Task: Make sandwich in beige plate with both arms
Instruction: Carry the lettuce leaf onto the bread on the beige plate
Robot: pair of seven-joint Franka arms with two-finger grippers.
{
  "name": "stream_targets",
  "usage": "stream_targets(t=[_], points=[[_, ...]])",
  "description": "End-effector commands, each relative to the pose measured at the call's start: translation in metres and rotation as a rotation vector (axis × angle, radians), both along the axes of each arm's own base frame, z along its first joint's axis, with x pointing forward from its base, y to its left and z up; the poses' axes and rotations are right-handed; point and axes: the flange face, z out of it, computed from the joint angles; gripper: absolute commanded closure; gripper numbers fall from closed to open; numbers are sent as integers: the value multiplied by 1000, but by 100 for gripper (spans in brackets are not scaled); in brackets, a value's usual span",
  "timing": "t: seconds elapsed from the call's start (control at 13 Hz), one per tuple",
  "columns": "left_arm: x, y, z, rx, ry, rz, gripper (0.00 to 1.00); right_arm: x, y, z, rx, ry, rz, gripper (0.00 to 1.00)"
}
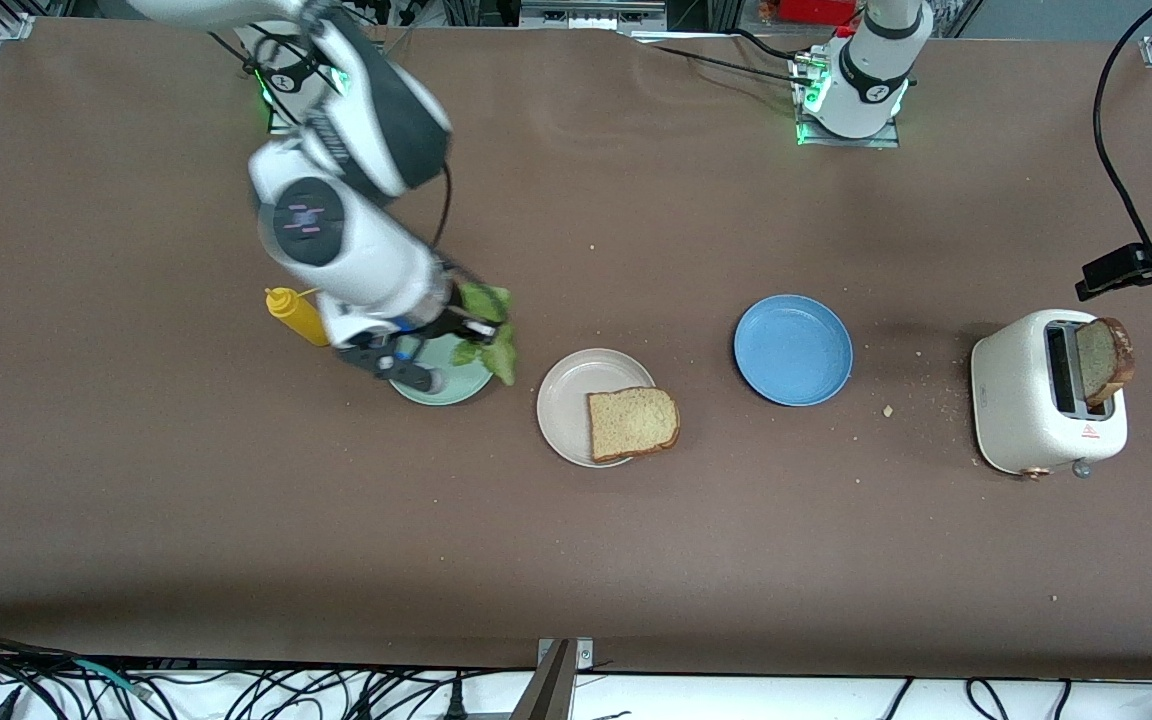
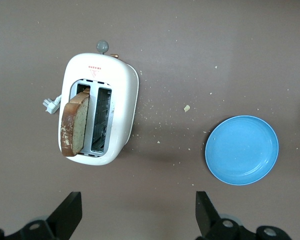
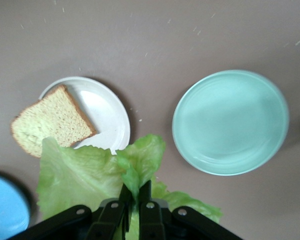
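Note:
The beige plate lies mid-table with one bread slice on its edge nearer the front camera; both also show in the right wrist view, plate and slice. My right gripper is shut on a ruffled green lettuce leaf and holds it in the air over the edge of the mint-green plate. In the right wrist view the gripper pinches a fold of the leaf. A second bread slice stands in the toaster. My left gripper is open and empty above the toaster.
A blue plate lies between the beige plate and the toaster. A yellow mustard bottle stands beside the mint-green plate, toward the right arm's end. Crumbs lie around the toaster.

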Motion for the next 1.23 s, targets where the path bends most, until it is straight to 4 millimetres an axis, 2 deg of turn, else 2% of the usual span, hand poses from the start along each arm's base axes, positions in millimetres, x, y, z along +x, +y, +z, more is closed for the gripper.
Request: stream_targets(t=[0.0, 0.08, 0.23, 0.39, 0.69, 0.92, 1.08, 1.16], points=[[3, 2, 6, -18, -4, -14, 0, -10, 57, -50, -2, -71, -69, 100], [3, 2, 6, -17, -4, -15, 0, -14, 77, -69, 24, -102, -112, 100], [3, 2, 6, -15, -4, -15, 0, -7, 101, -98, 106, -125, -237, 100], [2, 1, 7, -13, -5, -15, 0, -2, 112, -111, 160, -143, -281, 100], [3, 0, 6, -14, -4, -16, 0, 17, 111, -147, 256, -218, -405, 100], [3, 0, 6, -14, -4, -16, 0, 23, 113, -157, 324, -231, -481, 100], [3, 0, 6, -13, -5, -17, 0, 25, 112, -171, 324, -218, -497, 100], [3, 0, 6, -14, -4, -16, 0, 25, 111, -174, 323, -213, -500, 82]])
